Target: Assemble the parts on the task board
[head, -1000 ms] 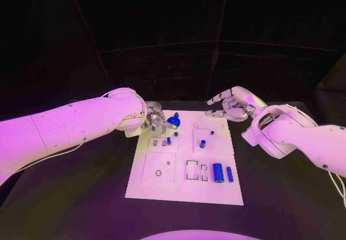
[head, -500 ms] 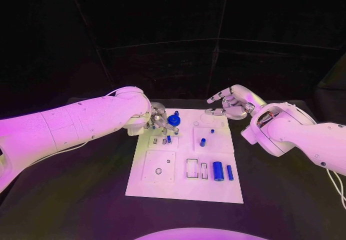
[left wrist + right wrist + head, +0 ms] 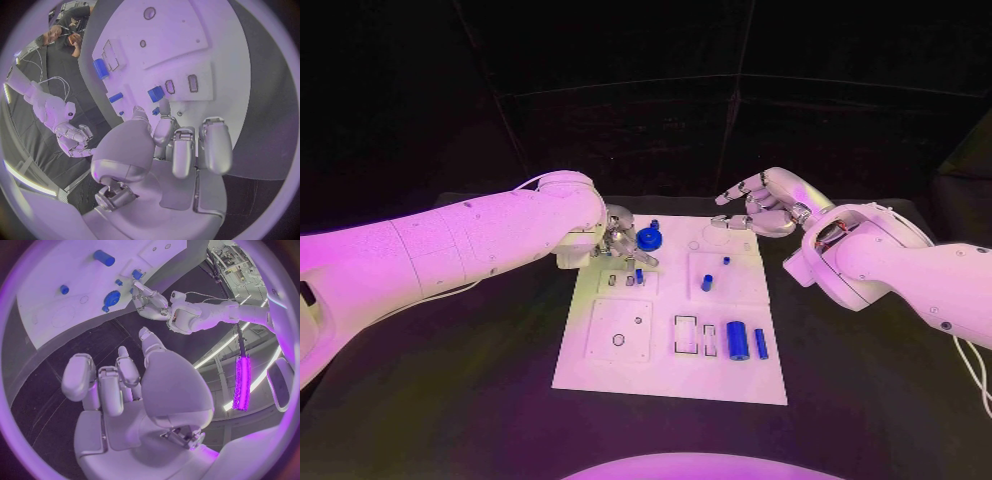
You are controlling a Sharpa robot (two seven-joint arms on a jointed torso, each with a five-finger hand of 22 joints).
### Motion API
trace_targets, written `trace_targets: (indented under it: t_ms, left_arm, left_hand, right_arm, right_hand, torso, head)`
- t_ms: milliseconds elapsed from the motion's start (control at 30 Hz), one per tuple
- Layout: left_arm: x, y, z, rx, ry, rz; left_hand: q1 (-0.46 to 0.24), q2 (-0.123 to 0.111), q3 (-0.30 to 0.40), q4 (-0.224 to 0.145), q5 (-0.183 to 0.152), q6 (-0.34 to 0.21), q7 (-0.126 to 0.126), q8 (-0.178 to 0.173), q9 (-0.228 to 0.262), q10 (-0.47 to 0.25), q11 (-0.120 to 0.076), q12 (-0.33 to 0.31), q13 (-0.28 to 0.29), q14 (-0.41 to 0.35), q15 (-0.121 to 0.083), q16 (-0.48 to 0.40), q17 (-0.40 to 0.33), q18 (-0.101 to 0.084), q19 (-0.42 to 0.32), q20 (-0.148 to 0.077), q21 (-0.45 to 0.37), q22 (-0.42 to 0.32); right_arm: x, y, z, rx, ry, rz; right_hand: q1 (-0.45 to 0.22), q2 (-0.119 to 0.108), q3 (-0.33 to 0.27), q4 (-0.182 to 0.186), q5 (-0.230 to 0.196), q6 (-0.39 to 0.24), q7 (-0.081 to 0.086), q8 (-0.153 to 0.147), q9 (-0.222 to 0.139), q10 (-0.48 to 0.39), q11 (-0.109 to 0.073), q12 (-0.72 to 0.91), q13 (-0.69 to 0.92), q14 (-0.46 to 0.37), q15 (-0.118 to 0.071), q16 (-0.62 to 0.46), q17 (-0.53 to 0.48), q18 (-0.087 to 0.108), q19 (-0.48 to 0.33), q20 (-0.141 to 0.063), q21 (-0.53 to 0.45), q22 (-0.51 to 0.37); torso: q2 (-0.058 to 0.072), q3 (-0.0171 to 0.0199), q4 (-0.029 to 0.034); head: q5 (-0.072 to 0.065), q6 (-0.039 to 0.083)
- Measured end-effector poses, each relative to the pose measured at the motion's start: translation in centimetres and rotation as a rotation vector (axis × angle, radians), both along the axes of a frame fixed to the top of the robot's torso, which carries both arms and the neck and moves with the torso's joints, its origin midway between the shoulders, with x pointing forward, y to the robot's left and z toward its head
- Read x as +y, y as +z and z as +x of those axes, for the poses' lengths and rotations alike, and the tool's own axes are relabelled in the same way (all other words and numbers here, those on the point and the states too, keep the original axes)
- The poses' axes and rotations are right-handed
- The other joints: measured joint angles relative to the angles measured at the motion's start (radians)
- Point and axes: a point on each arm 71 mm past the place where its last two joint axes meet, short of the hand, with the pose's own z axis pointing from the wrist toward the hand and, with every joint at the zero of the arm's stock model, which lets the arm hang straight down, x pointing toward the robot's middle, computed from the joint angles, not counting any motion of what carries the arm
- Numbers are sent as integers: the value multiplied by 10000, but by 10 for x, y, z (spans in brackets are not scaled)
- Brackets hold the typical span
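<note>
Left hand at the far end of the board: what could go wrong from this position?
The left hand works close among small blue parts: the round blue part and the upright peg. A slight sideways move could knock either over or off the board. The right hand hovers open near the board's far right corner; moving inward, it could crowd the left hand.

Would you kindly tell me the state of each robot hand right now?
Left robot hand: cannot be told; its fingers are at the blue parts.
Right robot hand: open, holding nothing.
</note>
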Motion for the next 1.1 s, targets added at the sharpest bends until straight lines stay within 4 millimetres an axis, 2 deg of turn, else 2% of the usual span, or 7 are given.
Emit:
trace_targets:
  t_ms: [667, 1100]
  left_arm:
    - [-6, -7, -1, 316, -276, 340]
    - [-9, -7, -3, 433, -436, 407]
  left_hand:
    - [159, 158, 69, -126, 0, -73, 0, 141, 191, -1, 2, 0, 5, 0, 0, 0, -1, 1, 0, 0, -3, -12]
    - [743, 377, 486, -599, 0, -250, -34, 305, 482, -20, 20, -1, 70, -37, -36, 0, -1, 2, -1, 0, -4, -38]
  right_arm:
    - [1, -1, 1, 60, -23, -29]
    - [1, -2, 3, 93, -55, -56]
  right_hand:
    - [81, 81, -25, 25, 118, 0, 0, 0, -10, 0, 0, -2, -19, 0, 1, 0, 0, -1, 0, 0, -35, -20]
    - [174, 174, -40, 9, 430, 0, 0, 0, -19, -37, -36, -3, -30, 0, 1, 0, 7, 0, 0, 0, -35, -31]
  torso:
    - [1, -3, 0]
    - [3, -4, 0]
  head:
    - [-4, -59]
    - [-12, -104]
